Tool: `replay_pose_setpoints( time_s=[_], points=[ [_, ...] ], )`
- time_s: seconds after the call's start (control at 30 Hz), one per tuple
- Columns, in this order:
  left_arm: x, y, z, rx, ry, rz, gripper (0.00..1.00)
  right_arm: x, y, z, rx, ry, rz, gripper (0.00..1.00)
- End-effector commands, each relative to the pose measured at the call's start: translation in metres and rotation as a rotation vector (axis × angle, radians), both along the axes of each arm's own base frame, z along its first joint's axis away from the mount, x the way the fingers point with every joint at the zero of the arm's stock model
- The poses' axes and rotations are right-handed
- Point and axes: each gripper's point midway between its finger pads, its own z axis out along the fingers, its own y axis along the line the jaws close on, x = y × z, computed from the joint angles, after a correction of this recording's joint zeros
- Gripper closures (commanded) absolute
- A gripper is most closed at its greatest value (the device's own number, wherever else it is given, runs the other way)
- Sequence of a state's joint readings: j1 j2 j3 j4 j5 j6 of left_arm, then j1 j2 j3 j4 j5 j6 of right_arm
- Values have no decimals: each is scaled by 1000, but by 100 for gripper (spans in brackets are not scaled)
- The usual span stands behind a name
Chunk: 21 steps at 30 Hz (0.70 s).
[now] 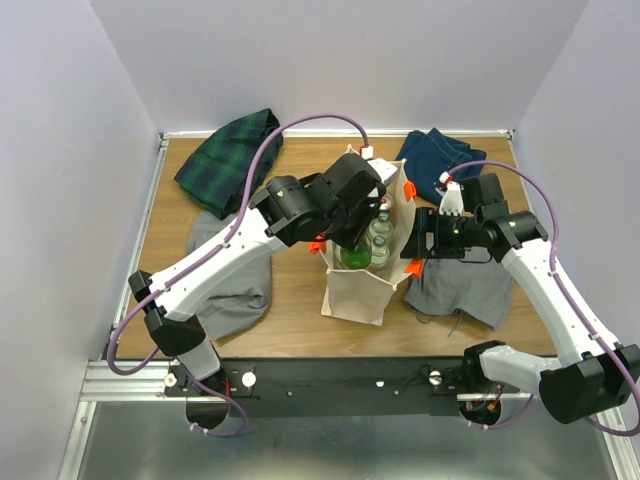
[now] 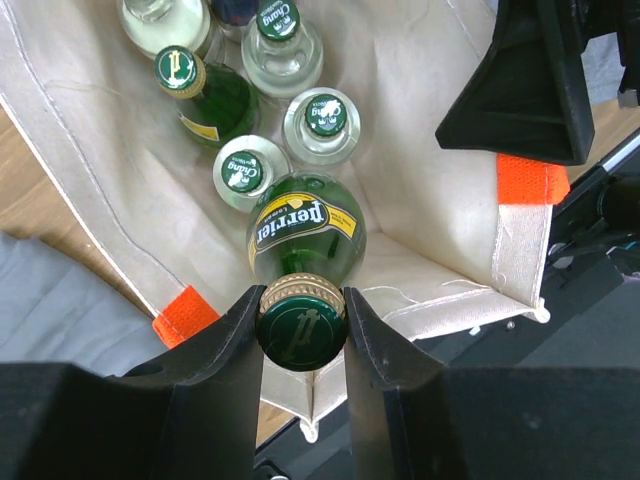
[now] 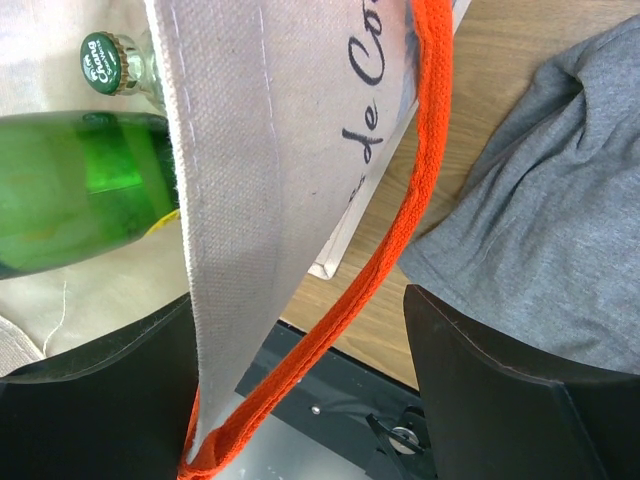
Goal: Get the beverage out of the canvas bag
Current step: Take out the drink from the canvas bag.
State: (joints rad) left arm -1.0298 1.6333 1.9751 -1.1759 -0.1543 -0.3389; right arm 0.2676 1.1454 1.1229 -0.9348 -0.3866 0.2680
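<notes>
From above, the stiff beige canvas bag [image 1: 355, 290] stands upright in the middle of the wooden counter [image 1: 290, 300], its mouth open skyward. The left wrist view looks down into the bag. The left claw [image 2: 302, 320] is clamped on the ribbed cap of a glossy green bottle [image 2: 305, 235], which stands upright with its neck toward the lens, among other capped bottles [image 2: 320, 120]. In the right wrist view, the right claw [image 3: 300, 300] is wide open, straddling the coarse-weave wall and the orange webbing handle [image 3: 400, 240].

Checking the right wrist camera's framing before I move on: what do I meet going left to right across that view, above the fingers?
green bottle → canvas bag → orange handle → grey cloth
</notes>
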Motion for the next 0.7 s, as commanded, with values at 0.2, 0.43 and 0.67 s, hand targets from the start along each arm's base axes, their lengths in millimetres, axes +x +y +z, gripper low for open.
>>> replay_pose_setpoints(
  time_s=[0.2, 0.43, 0.67],
  points=[
    [2, -1, 32, -40, -65, -42, 100, 9, 0, 8, -9, -52, 3, 15],
    [2, 5, 45, -41, -92, -36, 100, 9, 0, 8, -8, -54, 3, 15],
    [3, 13, 57, -33, -119, -30, 100, 9, 0, 7, -10, -56, 1, 15]
  ],
)
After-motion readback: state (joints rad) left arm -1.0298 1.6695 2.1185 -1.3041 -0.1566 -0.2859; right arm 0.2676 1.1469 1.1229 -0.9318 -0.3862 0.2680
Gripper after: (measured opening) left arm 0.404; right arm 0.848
